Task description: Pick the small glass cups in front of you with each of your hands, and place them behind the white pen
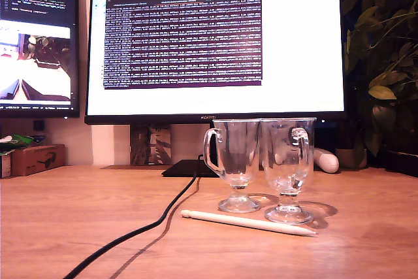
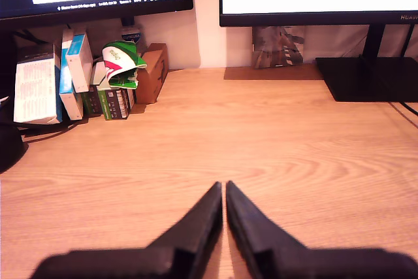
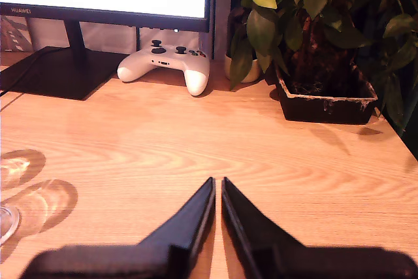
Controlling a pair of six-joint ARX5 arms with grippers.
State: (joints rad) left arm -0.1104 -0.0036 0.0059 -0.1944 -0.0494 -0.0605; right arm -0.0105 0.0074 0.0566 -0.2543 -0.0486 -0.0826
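Two small glass cups stand side by side on the wooden desk, one with its handle toward the exterior view's left, the other with its handle toward that view's right. The white pen lies on the desk just in front of their feet. Neither arm shows in the exterior view. My first gripper is shut over bare desk, holding nothing, and no cup shows in its view. My second gripper is also shut and empty. Only the rim of a glass foot and its light patches show in the second wrist view.
A black cable runs across the desk beside the pen. The monitor stand sits behind the cups. Boxes are stacked by the wall. A white game controller and a potted plant stand near my second gripper.
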